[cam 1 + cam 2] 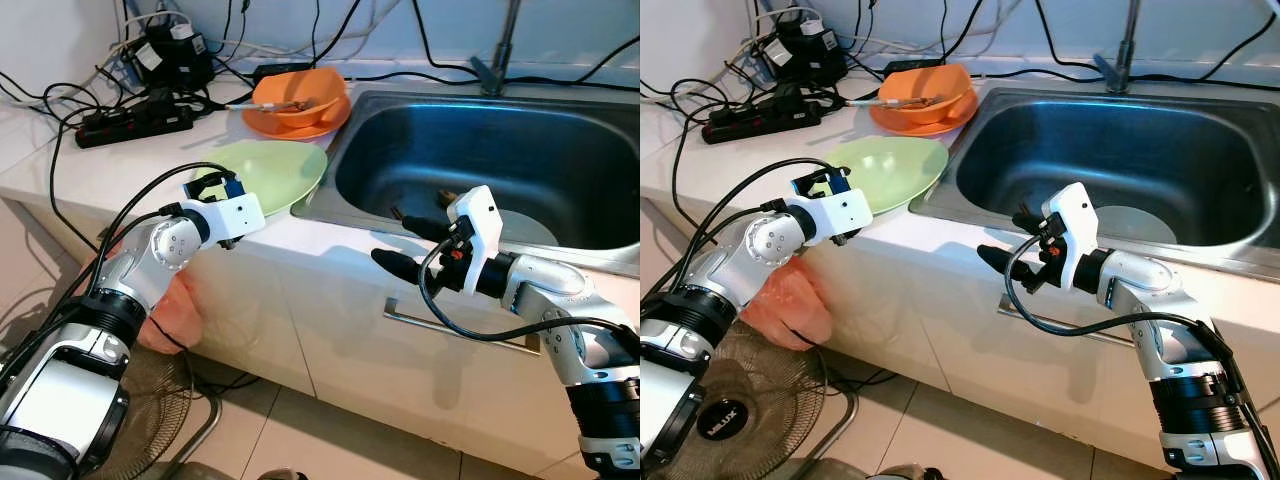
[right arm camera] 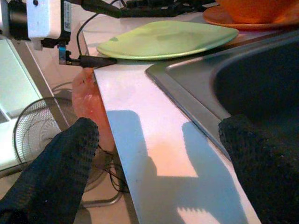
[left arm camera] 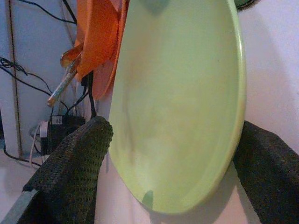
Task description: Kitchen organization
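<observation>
The white desk (image 1: 120, 165) has a steel sink (image 1: 560, 110) set into it, and on it lie a green plate (image 1: 275, 170) by the sink, an orange bowl (image 1: 298, 95) on an orange plate (image 1: 325, 125), and a black power strip (image 1: 135, 122) with cables (image 1: 40, 95).

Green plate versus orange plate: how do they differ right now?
The green plate lies bare at the counter's front edge, partly over the sink rim; the orange plate sits farther back with an orange bowl stacked on it. The left gripper is at the green plate, fingers open either side; nothing is near the orange plate. Both rest beside the sink.
</observation>
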### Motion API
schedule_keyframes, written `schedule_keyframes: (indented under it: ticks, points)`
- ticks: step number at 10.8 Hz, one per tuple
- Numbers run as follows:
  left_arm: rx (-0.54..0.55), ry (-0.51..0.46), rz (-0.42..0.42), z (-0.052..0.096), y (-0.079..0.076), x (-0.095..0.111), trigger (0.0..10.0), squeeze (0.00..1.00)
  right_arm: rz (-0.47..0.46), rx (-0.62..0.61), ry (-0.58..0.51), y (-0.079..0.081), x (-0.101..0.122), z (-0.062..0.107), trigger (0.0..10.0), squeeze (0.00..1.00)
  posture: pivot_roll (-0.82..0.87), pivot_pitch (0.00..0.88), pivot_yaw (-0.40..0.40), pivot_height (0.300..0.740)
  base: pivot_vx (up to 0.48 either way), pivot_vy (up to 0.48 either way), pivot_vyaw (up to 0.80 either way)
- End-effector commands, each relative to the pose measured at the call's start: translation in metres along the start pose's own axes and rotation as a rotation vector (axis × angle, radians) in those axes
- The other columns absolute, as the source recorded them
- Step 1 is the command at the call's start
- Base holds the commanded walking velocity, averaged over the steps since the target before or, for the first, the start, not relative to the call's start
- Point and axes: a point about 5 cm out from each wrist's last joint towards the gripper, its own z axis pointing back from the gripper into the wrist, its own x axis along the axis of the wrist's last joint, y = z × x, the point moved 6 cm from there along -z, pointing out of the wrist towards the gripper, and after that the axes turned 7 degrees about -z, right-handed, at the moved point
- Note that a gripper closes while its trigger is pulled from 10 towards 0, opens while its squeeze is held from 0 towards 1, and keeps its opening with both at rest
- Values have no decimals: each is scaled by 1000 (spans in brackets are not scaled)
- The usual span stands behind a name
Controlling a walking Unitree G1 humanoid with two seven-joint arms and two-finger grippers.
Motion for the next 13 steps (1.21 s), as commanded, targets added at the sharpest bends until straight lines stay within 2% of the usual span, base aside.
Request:
schedule_keyframes:
  ticks: [1, 3, 6, 8, 9, 10, 13]
  points:
    - [-127, 56, 0, 2, -39, -15, 10000, 0, 22, 26, -11, 6, 9, 0, 10000, 0, 116, 49, 136, 740, 0, 0, 0]
    - [-120, 29, 5, -1, -40, -11, 10000, 0, 21, 48, 10, 11, 8, 3, 10000, 0, 117, 50, 133, 740, 0, 0, 0]
    - [-107, -3, 34, -10, -43, 5, 10000, 0, 57, -20, -21, 1, 19, -1, 10000, 0, 111, 54, 134, 740, 0, 0, 0]
    - [-116, -8, 9, -16, -48, 14, 10000, 0, 69, -51, -35, -4, 26, -1, 10000, 0, 105, 54, 134, 740, 0, 0, 0]
    - [-116, 2, -14, -18, -49, 14, 1255, 0, 74, -60, -40, -4, 27, -1, 10000, 0, 100, 55, 137, 740, 0, 0, 0]
    - [-112, 12, -28, -18, -49, 13, 0, 0, 75, -64, -45, -4, 28, -1, 10000, 0, 99, 55, 139, 740, 0, 0, 0]
    - [-99, 42, -68, -18, -40, 5, 0, 0, 74, -66, -54, -2, 29, -2, 10000, 0, 98, 58, 143, 740, 0, 0, 0]
